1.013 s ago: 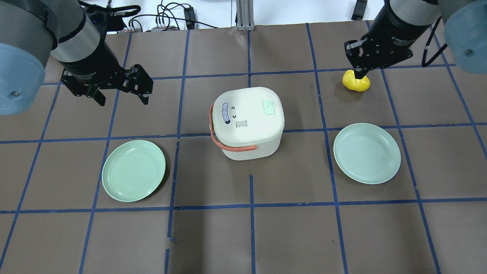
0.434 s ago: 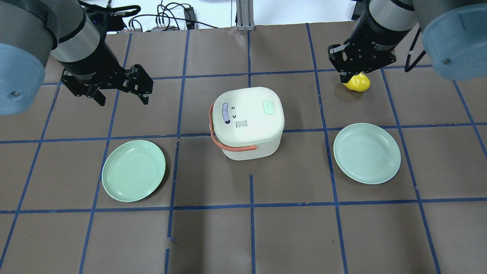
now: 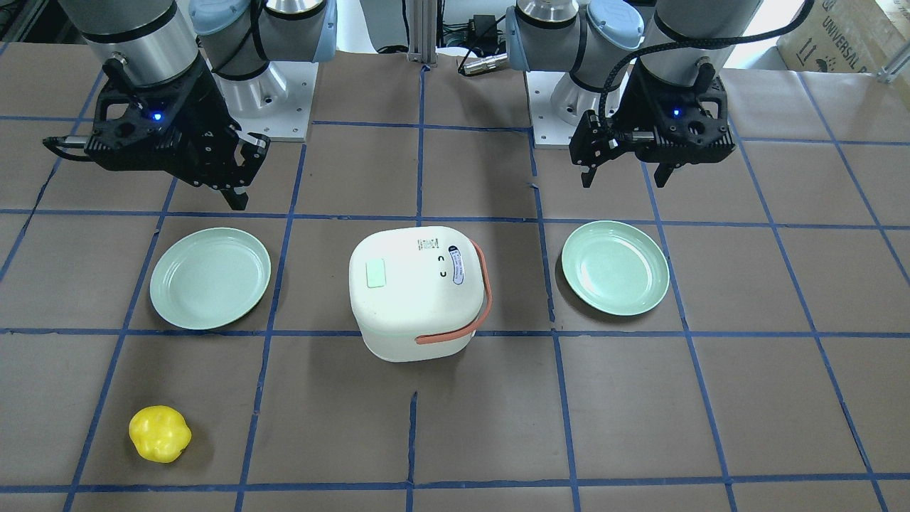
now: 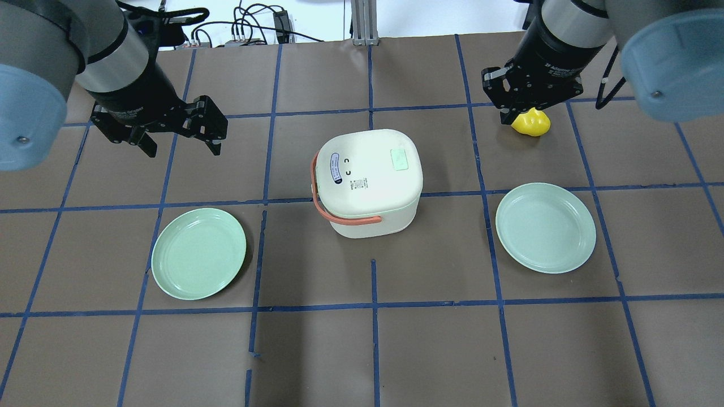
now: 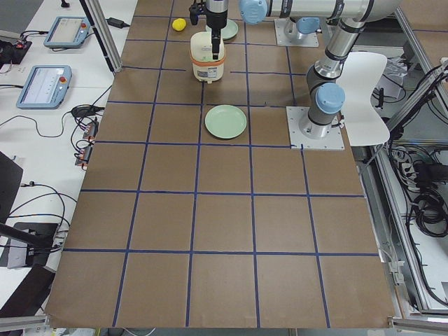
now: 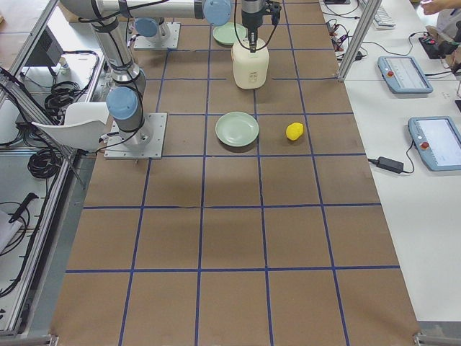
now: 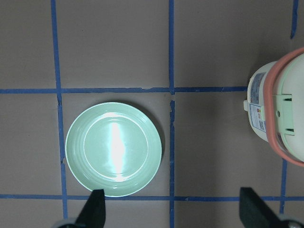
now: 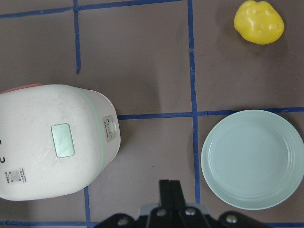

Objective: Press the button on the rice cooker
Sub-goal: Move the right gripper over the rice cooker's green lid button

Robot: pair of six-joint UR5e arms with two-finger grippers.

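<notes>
The white rice cooker [image 4: 367, 181] with an orange handle stands mid-table. Its lid carries a pale green panel [image 4: 400, 159], and a small front button [image 8: 111, 129] shows in the left wrist view. My right gripper [image 4: 509, 115] is shut and empty. It hovers to the right of the cooker, just by a yellow toy, and also shows in the front view [image 3: 232, 197]. My left gripper [image 4: 184, 148] is open and empty, well to the left of the cooker, and shows in the front view [image 3: 624, 179].
A green plate [image 4: 198, 253] lies left of the cooker, under my left wrist camera. A second green plate [image 4: 545, 227] lies to its right. A yellow pepper-like toy [image 4: 531, 123] sits at the far right. Blue tape lines grid the brown table.
My right arm has moved left, toward the cooker's side, and now partly covers the yellow toy in the overhead view. The left arm has not moved.
</notes>
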